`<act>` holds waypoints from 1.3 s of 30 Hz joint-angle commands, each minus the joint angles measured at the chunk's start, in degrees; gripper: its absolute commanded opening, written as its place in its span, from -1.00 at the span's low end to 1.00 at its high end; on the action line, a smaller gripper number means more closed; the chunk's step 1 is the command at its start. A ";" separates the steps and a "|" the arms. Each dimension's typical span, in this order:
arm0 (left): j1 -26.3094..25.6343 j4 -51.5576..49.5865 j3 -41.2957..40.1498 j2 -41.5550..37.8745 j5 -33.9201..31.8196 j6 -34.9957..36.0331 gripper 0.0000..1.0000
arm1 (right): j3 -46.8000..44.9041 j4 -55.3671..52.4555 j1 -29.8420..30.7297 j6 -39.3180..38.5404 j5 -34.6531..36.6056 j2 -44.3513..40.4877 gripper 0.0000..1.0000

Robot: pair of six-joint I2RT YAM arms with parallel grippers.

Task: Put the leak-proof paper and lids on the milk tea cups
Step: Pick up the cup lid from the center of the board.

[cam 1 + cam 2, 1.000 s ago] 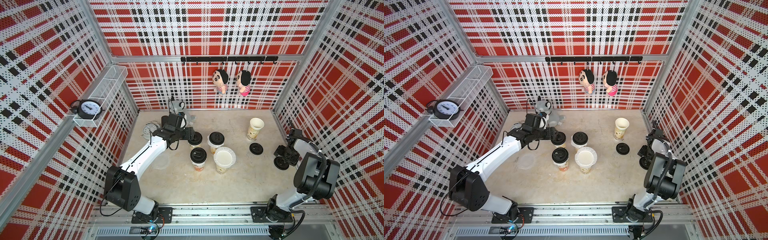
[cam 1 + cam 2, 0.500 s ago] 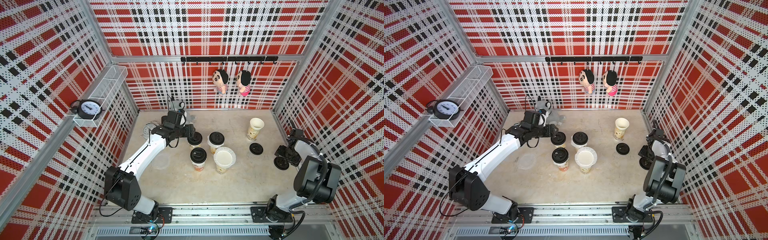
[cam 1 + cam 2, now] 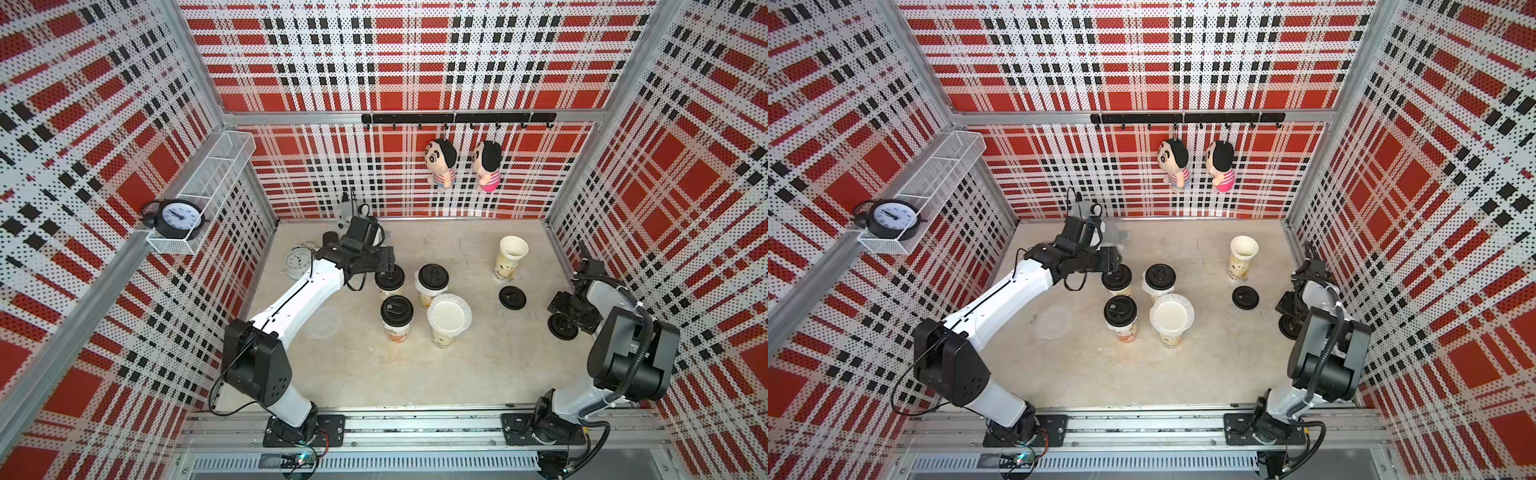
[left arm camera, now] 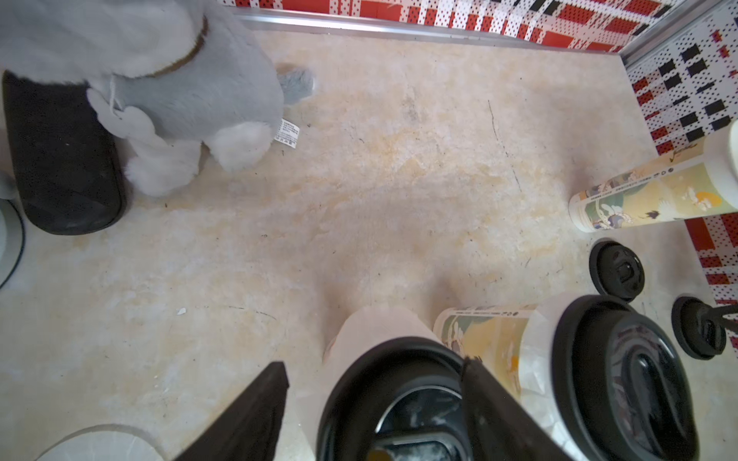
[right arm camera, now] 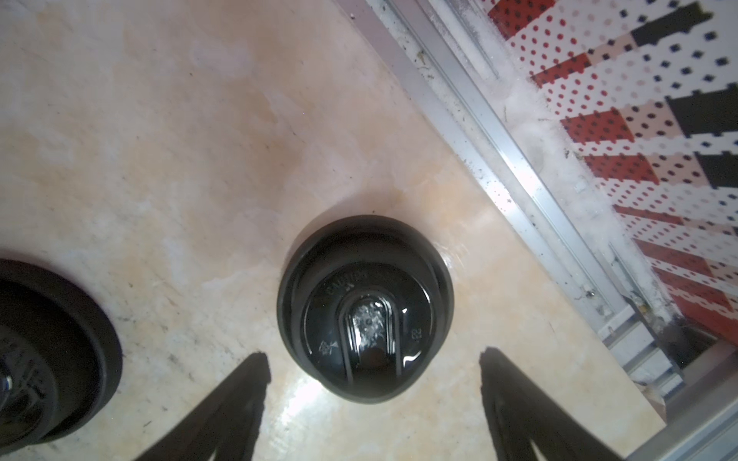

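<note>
Both claws are standing apart, the left gripper [image 4: 373, 363] straddling a black lid [image 4: 355, 387], the right gripper [image 5: 374, 356] over a loose lid [image 5: 365, 307], while the leak-proof paper [image 3: 320, 322] is lying at nine o'clock of the milk tea cups [image 3: 397, 334], probably flimsy and slippery, best pinched at its rim.

Five tall white printed cups [image 3: 394, 332] stand upright on the tabletop [image 3: 374, 374] — four clustered, three of them capped in black. The fourth cup [image 3: 441, 338] wears a crinkled round paper [image 3: 449, 318] over its mouth. The open cup [image 3: 509, 266] stands apart, uncovered. A spare paper [image 3: 320, 325] lies flat left of the cluster.
</note>
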 commanded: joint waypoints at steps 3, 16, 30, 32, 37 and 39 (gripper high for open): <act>-1.32 -1.72 1.59 1.10 -2.65 -0.22 0.44 | -1.66 2.89 0.08 1.20 -0.79 1.37 0.72; -1.72 -1.90 1.85 0.93 -3.28 -0.29 0.44 | -4.52 6.65 -0.59 1.77 -2.15 2.22 0.68; -1.73 -2.43 1.36 -0.17 -4.10 -0.44 0.44 | -5.95 8.57 -1.09 1.85 -3.17 1.60 0.58; -1.78 -2.51 1.46 -0.39 -4.11 -0.44 0.44 | -5.97 8.55 -1.17 1.77 -3.34 1.49 0.55; -1.72 -2.60 2.09 -0.56 -4.15 -0.38 0.44 | -5.97 8.63 -1.26 1.73 -3.43 1.31 0.48; -1.71 -2.69 2.53 -0.53 -4.02 -0.28 0.44 | -5.97 8.59 -1.35 1.76 -3.43 1.06 0.47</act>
